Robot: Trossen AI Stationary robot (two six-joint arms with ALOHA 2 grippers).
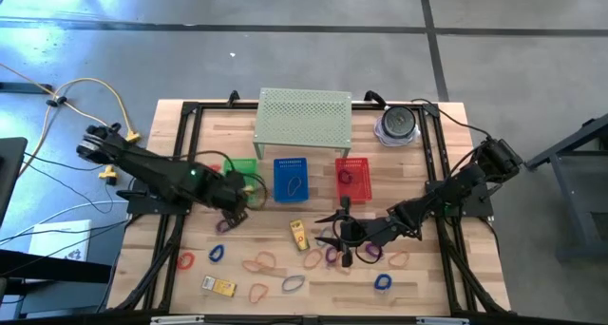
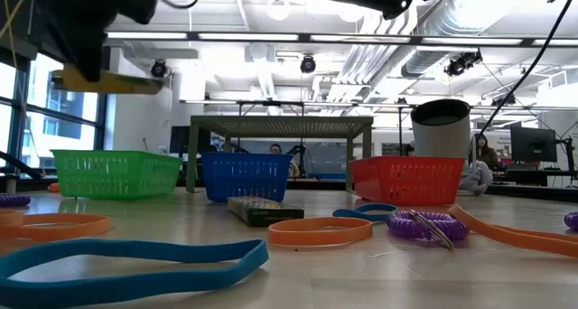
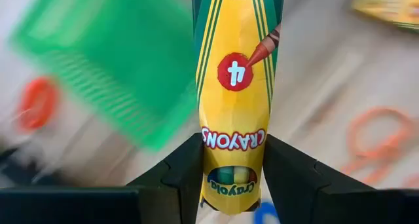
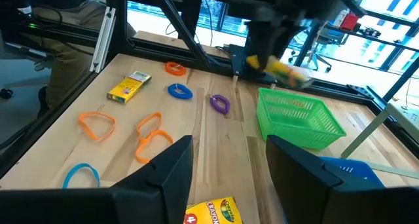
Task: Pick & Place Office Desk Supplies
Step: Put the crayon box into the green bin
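The wooden table point(image 1: 313, 268) carried a pale green perforated shelf point(image 1: 304, 121) at its far edge, with green point(image 1: 237, 168), blue point(image 1: 292, 179) and red point(image 1: 351, 176) baskets in a row before it. The left gripper point(image 3: 229, 178) was clenched on a yellow crayon box point(image 3: 232, 93), a slim packet marked with a red "4" and the word CRAYONS, held in the air just beside the green basket. The right gripper point(image 4: 226, 165) hung with fingers spread above a second crayon box point(image 4: 213, 211) lying near the table's middle. A third box point(image 1: 219, 286) lay near the front left. Rubber bands lay scattered across the front: orange point(image 1: 258, 262), blue point(image 1: 293, 283), purple point(image 1: 217, 253) and red point(image 1: 185, 261).
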